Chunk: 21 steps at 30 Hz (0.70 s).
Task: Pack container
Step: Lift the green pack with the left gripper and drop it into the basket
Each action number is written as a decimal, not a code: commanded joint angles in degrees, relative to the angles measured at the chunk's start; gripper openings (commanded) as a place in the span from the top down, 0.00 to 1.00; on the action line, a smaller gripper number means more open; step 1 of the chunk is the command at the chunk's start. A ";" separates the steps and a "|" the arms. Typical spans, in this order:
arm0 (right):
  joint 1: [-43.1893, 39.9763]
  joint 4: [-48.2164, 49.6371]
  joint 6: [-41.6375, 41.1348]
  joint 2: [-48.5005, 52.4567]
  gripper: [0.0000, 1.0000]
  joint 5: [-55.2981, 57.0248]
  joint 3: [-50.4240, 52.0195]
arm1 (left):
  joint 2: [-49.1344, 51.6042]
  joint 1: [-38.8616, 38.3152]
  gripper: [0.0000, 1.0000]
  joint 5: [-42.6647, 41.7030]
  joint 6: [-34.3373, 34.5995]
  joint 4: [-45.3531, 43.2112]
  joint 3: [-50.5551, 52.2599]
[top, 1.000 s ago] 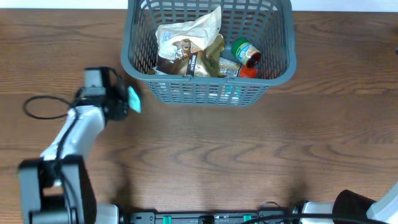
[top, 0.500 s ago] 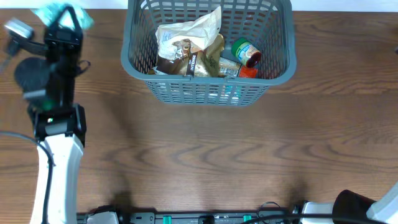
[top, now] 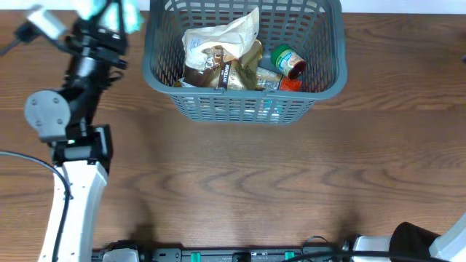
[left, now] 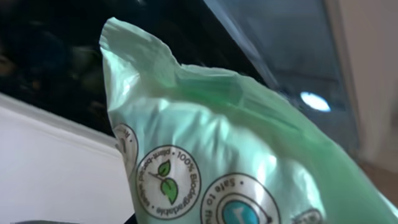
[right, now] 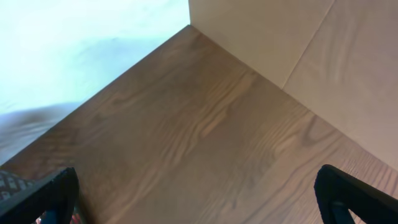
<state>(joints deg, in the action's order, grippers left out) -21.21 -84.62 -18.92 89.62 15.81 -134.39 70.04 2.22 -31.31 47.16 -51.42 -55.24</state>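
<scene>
Container (top: 240, 109) placed at the far side of the worktop (top: 291, 182), partly filled with groceries.
A green packet (left: 249, 168) is gripped in the left pincer (top: 109, 20), just beside the container's left rim; the right pincer (right: 198, 199) is spread wide over bare wood.

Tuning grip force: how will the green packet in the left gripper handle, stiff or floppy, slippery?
The green packet looks like thin, glossy, creased film, so it is probably floppy and light. Its sheen suggests it may slip.
</scene>
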 commanded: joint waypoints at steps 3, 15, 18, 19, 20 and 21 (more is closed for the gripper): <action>-0.46 -0.09 -0.76 0.28 0.01 0.02 -0.04 | 0.24 -6.49 0.94 -4.33 -15.10 1.49 -2.89; -0.46 -0.09 -0.76 0.28 0.01 0.02 -0.04 | 7.21 -14.84 0.94 -7.28 -36.76 28.55 -21.29; -0.46 -0.09 -0.76 0.28 0.01 0.02 -0.04 | 10.12 -15.19 0.94 -7.26 -41.86 36.85 -26.58; -0.46 -0.09 -0.76 0.28 0.01 0.02 -0.04 | 11.26 -15.17 0.94 -7.26 -43.36 39.60 -28.33; -0.46 -0.09 -0.76 0.28 0.01 0.02 -0.04 | 12.41 -15.17 0.94 -7.26 -44.98 42.14 -29.86; -0.46 -0.09 -0.76 0.28 0.01 0.02 -0.04 | 13.64 -15.17 0.94 -7.21 -46.58 44.61 -31.34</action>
<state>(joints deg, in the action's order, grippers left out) -21.21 -84.64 -18.92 89.62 15.81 -134.41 80.99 -12.91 -37.82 9.34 -9.91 -82.11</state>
